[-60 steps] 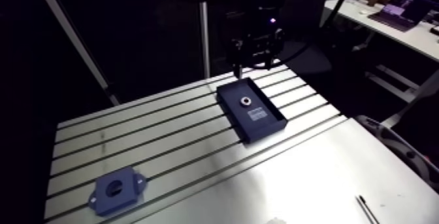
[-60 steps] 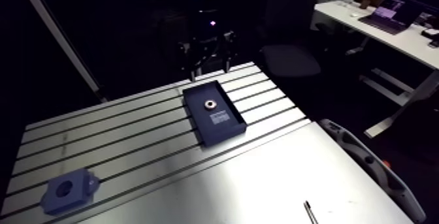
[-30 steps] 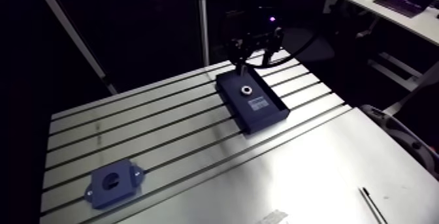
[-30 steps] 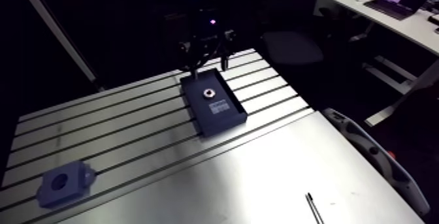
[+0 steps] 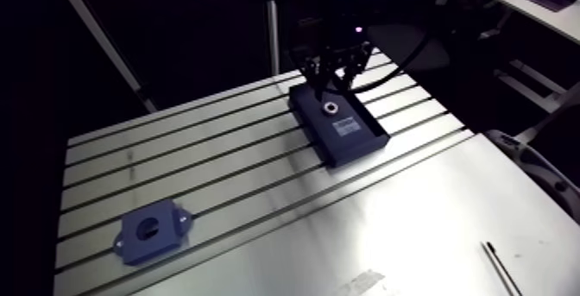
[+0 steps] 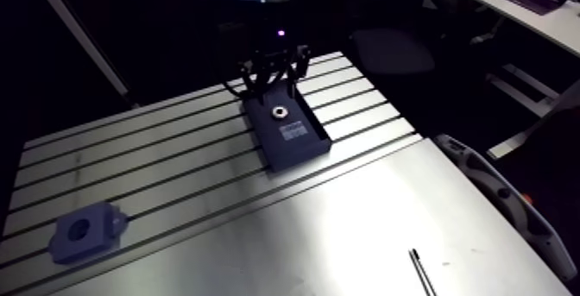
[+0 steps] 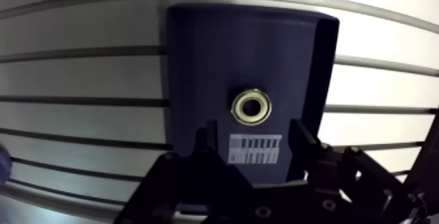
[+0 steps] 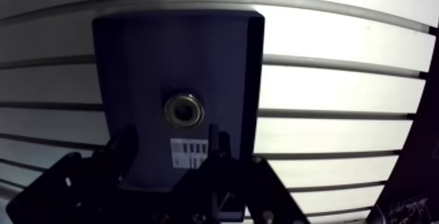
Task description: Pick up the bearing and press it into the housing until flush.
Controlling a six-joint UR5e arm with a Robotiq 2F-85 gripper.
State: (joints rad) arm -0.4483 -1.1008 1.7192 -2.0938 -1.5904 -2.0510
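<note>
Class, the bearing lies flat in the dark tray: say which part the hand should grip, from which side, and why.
Grip the outer ring across its width, coming straight down from above. The bearing lies flat, bore upward, on the tray floor, away from its walls, so the rim is free on both sides. The hand is open.

The dark two-fingered gripper [image 7: 253,135] is covering the near end of the dark blue rectangular plastic tray [image 7: 196,57] in the wrist view, and the print on the white label [image 7: 256,149] between its fingers is blurring beyond reading. At the lower right of the arm view, the frame's edge is cutting off a thin dark rod [image 5: 499,267].
</note>
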